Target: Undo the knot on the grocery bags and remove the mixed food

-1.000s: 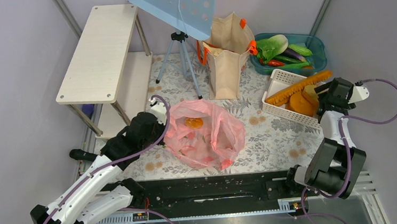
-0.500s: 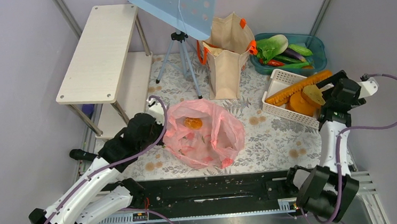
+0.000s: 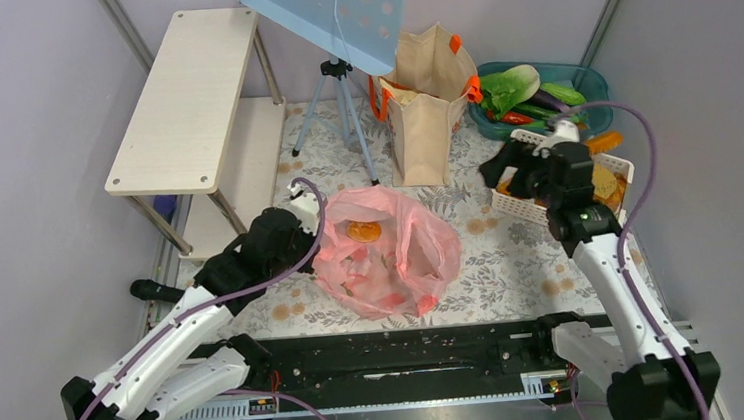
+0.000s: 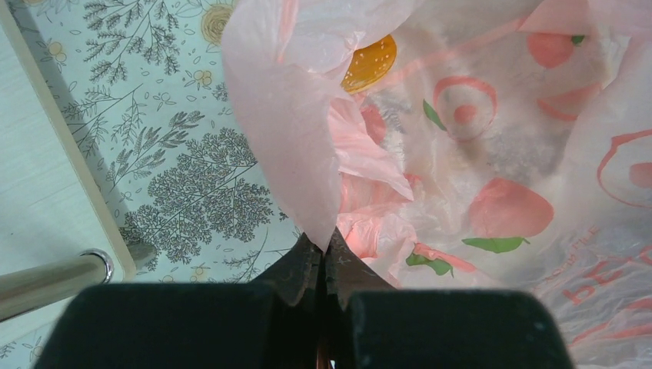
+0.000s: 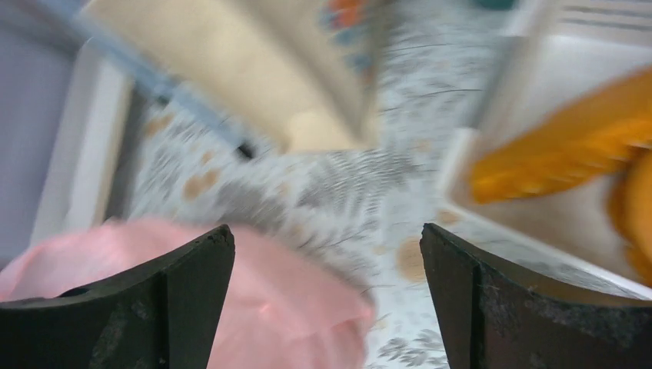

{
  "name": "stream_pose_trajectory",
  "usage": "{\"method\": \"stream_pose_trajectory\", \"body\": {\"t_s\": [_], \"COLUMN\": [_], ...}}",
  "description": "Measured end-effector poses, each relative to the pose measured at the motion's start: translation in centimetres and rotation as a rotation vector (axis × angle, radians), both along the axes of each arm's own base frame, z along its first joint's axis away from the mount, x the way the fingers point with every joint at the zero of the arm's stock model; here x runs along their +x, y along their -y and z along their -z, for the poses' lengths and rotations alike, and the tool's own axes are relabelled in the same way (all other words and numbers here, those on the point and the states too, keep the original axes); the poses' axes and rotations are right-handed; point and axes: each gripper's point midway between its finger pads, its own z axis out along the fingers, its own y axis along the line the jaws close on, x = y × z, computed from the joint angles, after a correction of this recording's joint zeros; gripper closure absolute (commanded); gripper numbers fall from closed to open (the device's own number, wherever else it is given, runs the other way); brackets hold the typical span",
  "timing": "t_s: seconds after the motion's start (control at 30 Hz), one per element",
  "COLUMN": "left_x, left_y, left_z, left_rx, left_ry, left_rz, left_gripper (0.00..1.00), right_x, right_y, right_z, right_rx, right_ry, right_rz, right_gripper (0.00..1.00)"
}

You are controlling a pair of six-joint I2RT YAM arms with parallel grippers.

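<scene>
Pink grocery bag (image 3: 383, 251) slumped open on the floral tablecloth (image 3: 512, 259), mid-table, directly ahead of the left gripper (image 4: 324, 257) and spreading away to its right. Left gripper pressed together on a thin fold of the bag's near left edge, film rising straight up from between the tips. Round orange toy food (image 4: 369, 63) lying inside the mouth, beyond the pinched fold and slightly right of it; further pieces under the plastic only vague shapes through the printed film. From above, left gripper (image 3: 299, 219) at the bag's left rim, touching it.

Right gripper (image 5: 327, 254) spread wide, nothing between the fingers (image 5: 188, 265), well apart from the bag. Bag's pink bulk (image 5: 192, 284) below and to the left in the blurred wrist view; white basket (image 5: 538, 177) with orange food up to the right. From above, right gripper (image 3: 505, 167) at the basket's (image 3: 518, 208) left end, bag off to its left.

Beige tote (image 3: 425, 105) standing behind the bag, teal tub (image 3: 594, 87) of vegetables beyond the basket, tripod (image 3: 339, 102) and wooden shelf (image 3: 188, 94) further left.
</scene>
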Motion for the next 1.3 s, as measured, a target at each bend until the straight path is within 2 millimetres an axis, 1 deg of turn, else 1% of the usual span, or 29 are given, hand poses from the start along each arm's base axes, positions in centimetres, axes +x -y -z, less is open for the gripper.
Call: {"method": "stream_pose_trajectory", "body": {"t_s": [0.07,0.13,0.17,0.2,0.27,0.33,0.4,0.47,0.5,0.53,0.57,0.63,0.67,0.7,0.77,0.8,0.83,0.87,0.97,1.03,1.1,1.17,1.2,1.23,1.3], "left_x": [0.1,0.2,0.2,0.2,0.2,0.2,0.2,0.2,0.2,0.2,0.2,0.2,0.2,0.2,0.3,0.4,0.4,0.6,1.1,1.4,1.7,1.9,2.0,2.0,1.7], "left_y": [0.1,0.1,0.1,0.1,0.1,0.1,0.1,0.1,0.1,0.1,0.1,0.0,-0.1,-0.2,-0.3,-0.3,-0.1,0.0,0.8,1.3,1.7,2.1,2.2,2.3,2.3], "left_z": [0.6,0.9,1.1,1.1,1.3,1.3,1.3,1.3,1.3,1.3,1.2,0.9,0.8,0.5,0.0,-0.4,-1.0,-1.6,-3.8,-4.4,-4.1,-3.1,-2.3,-1.3,0.0], "left_rx": [0.017,0.029,0.033,0.035,0.041,0.043,0.044,0.045,0.045,0.044,0.042,0.037,0.029,0.018,0.002,-0.011,-0.028,-0.041,-0.103,-0.121,-0.115,-0.093,-0.072,-0.048,-0.018], "left_ry": [-0.016,-0.026,-0.03,-0.032,-0.036,-0.037,-0.037,-0.036,-0.035,-0.034,-0.032,-0.024,-0.019,-0.014,-0.004,0.002,0.009,0.019,0.062,0.073,0.056,0.026,0.003,-0.028,-0.068], "left_rz": [0.002,0.004,0.004,0.004,0.007,0.007,0.008,0.009,0.009,0.01,0.009,0.004,-0.005,-0.02,-0.038,-0.047,-0.052,-0.054,-0.055,-0.047,-0.038,-0.031,-0.028,-0.024,-0.015], "left_gripper": [1.0,1.0,1.0,1.0,1.0,1.0,1.0,0.93,0.85,0.73,0.58,0.34,0.26,0.21,0.09,0.04,0.01,0.01,0.01,0.01,0.01,0.02,0.04,0.07,0.19], "right_x": [-1.1,-2.6,-3.7,-4.7,-7.4,-9.8,-11.9,-13.3,-13.7,-14.1,-14.4,-15.5,-16.4,-17.7,-19.8,-20.7,-21.7,-22.3,-23.4,-24.0,-24.6,-24.9,-24.8,-24.5,-23.6], "right_y": [-4.4,-8.8,-11.0,-12.8,-16.8,-19.8,-22.1,-24.1,-24.8,-25.6,-26.2,-27.3,-27.7,-28.0,-28.2,-28.1,-28.0,-27.8,-27.8,-27.9,-28.0,-28.0,-28.0,-27.9,-27.7], "right_z": [-1.4,-3.3,-4.4,-5.2,-6.8,-8.0,-8.4,-8.0,-7.5,-6.6,-5.5,-2.5,-0.6,1.5,4.7,5.9,7.3,8.2,10.0,10.9,11.6,11.9,11.9,11.8,11.6], "right_rx": [-0.006,-0.013,-0.019,-0.019,-0.025,-0.033,-0.047,-0.065,-0.071,-0.083,-0.097,-0.133,-0.158,-0.186,-0.226,-0.242,-0.257,-0.269,-0.298,-0.323,-0.343,-0.353,-0.355,-0.358,-0.367], "right_ry": [0.031,0.087,0.119,0.144,0.203,0.257,0.302,0.322,0.325,0.315,0.3,0.254,0.228,0.193,0.144,0.124,0.106,0.093,0.076,0.065,0.056,0.05,0.05,0.053,0.062], "right_rz": [-0.156,-0.31,-0.393,-0.46,-0.623,-0.751,-0.86,-0.947,-0.971,-1.0,-1.021,-1.066,-1.091,-1.126,-1.178,-1.197,-1.213,-1.223,-1.231,-1.235,-1.24,-1.229,-1.218,-1.194,-1.137], "right_gripper": [0.03,0.03,0.03,0.03,0.04,0.04,0.04,0.05,0.06,0.06,0.06,0.06,0.06,0.07,0.08,0.09,0.11,0.12,0.14,0.14,0.12,0.07,0.04,0.03,0.03]}}
